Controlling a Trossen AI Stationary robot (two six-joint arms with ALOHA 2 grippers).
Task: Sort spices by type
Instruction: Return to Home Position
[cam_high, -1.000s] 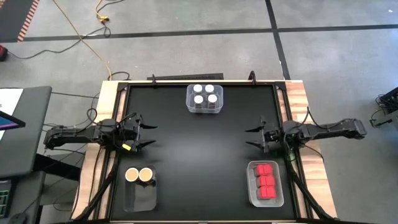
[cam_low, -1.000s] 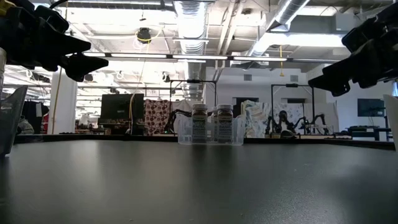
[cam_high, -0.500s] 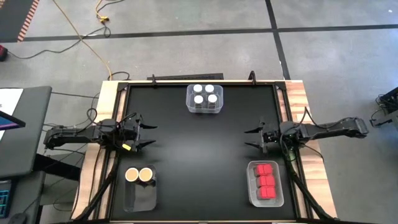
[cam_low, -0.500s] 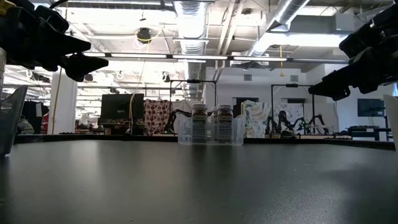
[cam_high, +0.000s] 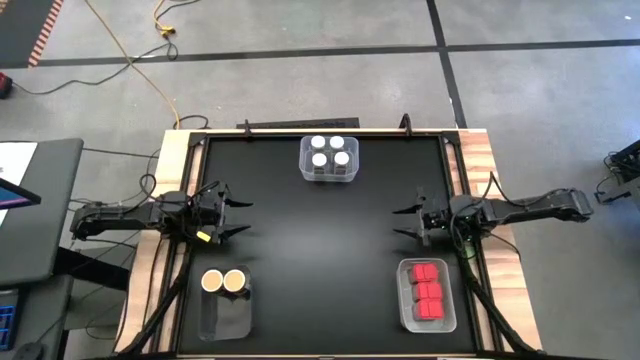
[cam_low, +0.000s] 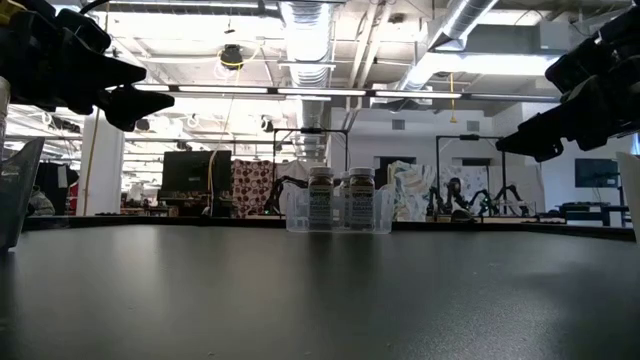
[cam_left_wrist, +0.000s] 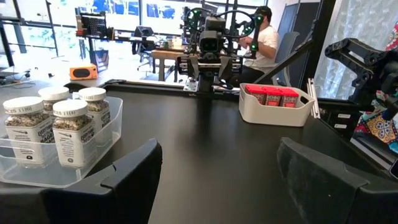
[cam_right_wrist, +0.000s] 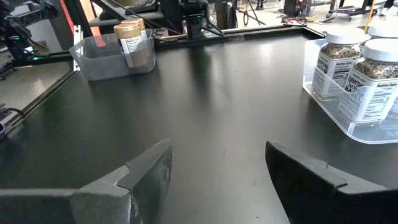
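- sorting looks done: white-lidded jars (cam_high: 329, 152), tan-lidded jars (cam_high: 223, 282), red boxes (cam_high: 428, 291) each grouped apart.
- left fingers (cam_left_wrist: 130, 180), right fingers (cam_right_wrist: 143, 171) spread wide, empty, all groups well beyond them.

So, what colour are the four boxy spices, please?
The boxy spices are red, clearest in the high view.

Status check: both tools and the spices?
Left tool open, empty, left edge. Right tool open, empty, right edge. White-lid jars, tan-lid jars, red boxes grouped by type. Nothing between tools.
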